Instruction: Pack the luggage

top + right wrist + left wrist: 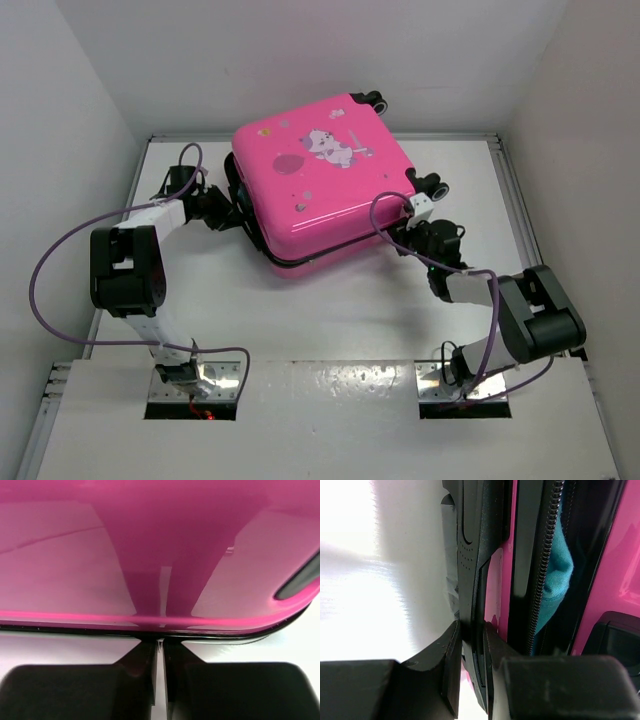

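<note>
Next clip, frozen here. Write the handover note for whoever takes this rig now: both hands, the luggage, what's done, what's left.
Left hand: shut on the black trim at the left side of the luggage.
Right hand: fingers together at the black seam on the near right edge. I cannot tell whether it pinches a zip pull.
Luggage: flat on the table, lid down, seam open. A teal cloth shows in the gap.
Done: cloth inside, lid lowered.
Left: probably tuck the cloth clear and zip it shut.

White table [330, 310], plain white walls [300, 60]
</note>
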You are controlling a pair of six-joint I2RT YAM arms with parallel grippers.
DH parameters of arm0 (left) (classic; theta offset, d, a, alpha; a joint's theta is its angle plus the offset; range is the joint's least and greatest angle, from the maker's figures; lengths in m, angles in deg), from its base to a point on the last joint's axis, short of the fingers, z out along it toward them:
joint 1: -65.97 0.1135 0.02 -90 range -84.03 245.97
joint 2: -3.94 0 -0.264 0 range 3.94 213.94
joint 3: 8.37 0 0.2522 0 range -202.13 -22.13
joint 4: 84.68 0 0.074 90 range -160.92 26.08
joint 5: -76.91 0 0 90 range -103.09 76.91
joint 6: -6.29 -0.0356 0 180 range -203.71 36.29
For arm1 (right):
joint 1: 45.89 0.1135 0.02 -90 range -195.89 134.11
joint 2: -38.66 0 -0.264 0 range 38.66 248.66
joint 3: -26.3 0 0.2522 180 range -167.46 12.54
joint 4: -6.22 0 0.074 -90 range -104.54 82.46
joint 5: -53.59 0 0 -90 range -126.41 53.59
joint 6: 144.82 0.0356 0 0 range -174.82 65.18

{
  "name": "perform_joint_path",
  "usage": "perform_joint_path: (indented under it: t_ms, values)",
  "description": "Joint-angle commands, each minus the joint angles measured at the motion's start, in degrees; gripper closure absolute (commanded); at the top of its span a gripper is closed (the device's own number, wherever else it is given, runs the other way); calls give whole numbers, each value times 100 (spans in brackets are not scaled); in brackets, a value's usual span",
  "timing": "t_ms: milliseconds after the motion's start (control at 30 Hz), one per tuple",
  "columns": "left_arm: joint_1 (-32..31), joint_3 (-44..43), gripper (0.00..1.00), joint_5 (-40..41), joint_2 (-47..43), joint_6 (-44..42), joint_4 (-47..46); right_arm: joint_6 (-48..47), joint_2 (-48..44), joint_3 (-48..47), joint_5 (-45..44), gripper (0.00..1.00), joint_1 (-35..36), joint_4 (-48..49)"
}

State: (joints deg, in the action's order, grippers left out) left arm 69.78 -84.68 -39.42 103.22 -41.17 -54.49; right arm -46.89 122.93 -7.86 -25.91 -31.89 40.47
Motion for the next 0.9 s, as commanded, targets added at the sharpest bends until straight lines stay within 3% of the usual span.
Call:
perform_joint_path:
  t_ms: [0, 67, 267, 533, 867]
  values:
    - [-92, 260, 100, 629, 416, -88, 54, -142, -24, -254, 40, 98, -29, 596]
    - [-30, 260, 100, 629, 416, -184, 106, -290, -138, -193, 31, 100, -90, 569]
    - [479, -477, 100, 1726, 487, -817, 923, -537, -498, 45, -180, 100, -485, 420]
    - [1042, -2373, 100, 3149, 1338, -1705, 1354, -748, -684, -51, -180, 100, -1057, 200]
    - [1095, -4335, 100, 3608, 2770, -2707, 1355, -1126, 142, -912, -154, 100, -1689, 507]
